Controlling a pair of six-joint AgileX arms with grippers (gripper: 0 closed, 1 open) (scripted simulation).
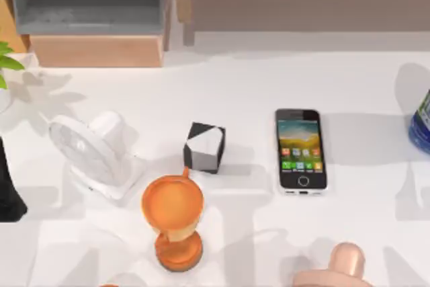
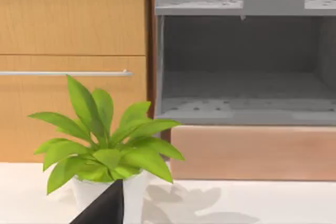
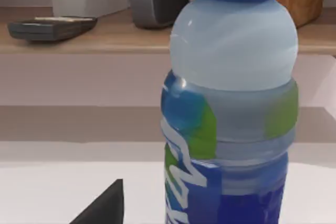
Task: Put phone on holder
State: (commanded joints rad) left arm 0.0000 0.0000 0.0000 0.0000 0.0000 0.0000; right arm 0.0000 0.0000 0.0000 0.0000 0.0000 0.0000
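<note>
The phone (image 1: 300, 150) lies flat and face up on the white table, right of centre, with its lit screen of app icons showing and the home button toward the front. A pink rounded stand (image 1: 339, 268), apparently the holder, sits at the table's front edge just in front of the phone and is partly cut off. At the table's left edge, beside the plant, a dark corner of my left gripper (image 2: 105, 208) shows. A dark corner of my right gripper (image 3: 105, 205) sits close to a blue water bottle (image 3: 231, 103) at the right edge.
A white fan (image 1: 87, 149), a black-and-white cube (image 1: 205, 147) and an orange hourglass-like object (image 1: 173, 216) stand left of the phone. The potted plant (image 2: 105, 145) is at far left and the bottle (image 1: 422, 126) at far right. A cabinet and a shelf line the back.
</note>
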